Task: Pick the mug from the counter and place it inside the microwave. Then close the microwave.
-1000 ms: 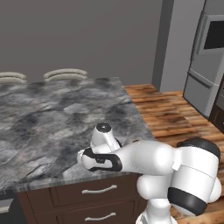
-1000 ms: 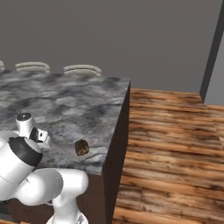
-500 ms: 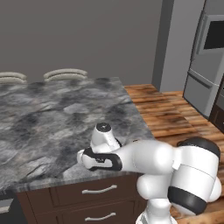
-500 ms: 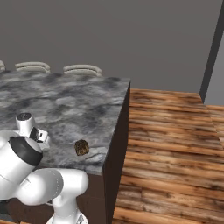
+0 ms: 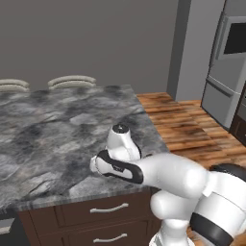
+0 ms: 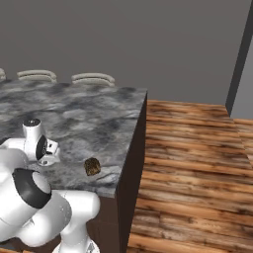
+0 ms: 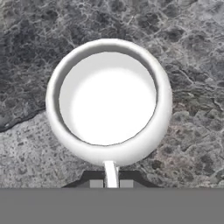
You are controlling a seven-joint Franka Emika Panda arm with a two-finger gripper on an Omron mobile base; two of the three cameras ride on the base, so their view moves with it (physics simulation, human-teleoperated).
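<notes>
Left base view first: the arm is folded low over the near right corner of the grey marbled surface (image 5: 57, 125), wrist bent down so the hand points straight at the stone. Makes sense for a top-down grab on something short and squat. Compared with a second ago the arm has clearly shifted here, the hand now higher and further right.

Right base view: same pose from the other side, hand sitting low over the surface, with the dark brown lump (image 6: 92, 166) lying just beside it toward the edge, not touched. It hasn't moved from where it was a second back.

Hand view is where it gets interesting: the mug (image 7: 108, 103) stands upright on the surface, mouth facing the camera, empty white inside. Its handle runs down toward the pincer (image 7: 111, 183), and the two dark tips are clenched right on that thin handle strip. So it's gripping by the handle rather than the rim, probably because the body is too wide for the jaws. A second ago the jaws were wide, now they're pinched. The mug isn't lifted yet, as far as I can tell.
</notes>
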